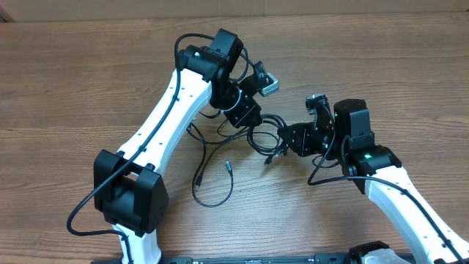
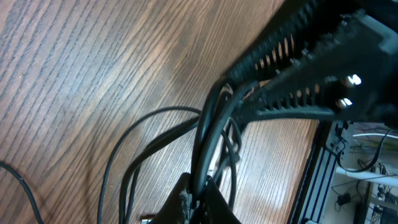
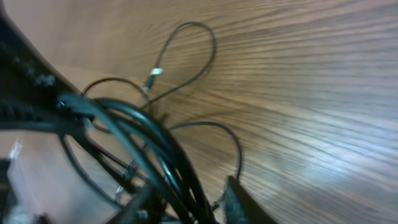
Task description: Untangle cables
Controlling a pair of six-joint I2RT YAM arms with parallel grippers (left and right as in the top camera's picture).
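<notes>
Ribbed black fingers of the left gripper filled the closest view, pinched shut beside a few strands of the cables. Their tangle hung above the table between the two grippers. On the tangle's right side the right gripper had its jaws around a thick bunch of strands; whether they had clamped on it could not be told. The job looked barely begun. Strands crossed and looped over one another in the tangle, and only one loop, with two small plug ends, trailed free on the wood at the tangle's near-left side. Separating the rest appeared to lie ahead. Room seemed good, with bare wood spreading wide to the left of the tangle, beyond it and to its right, so either gripper could probably draw strands outward. The table's far edge ran well beyond the tangle. A dark rail marked the near edge, well apart from the tangle too.
</notes>
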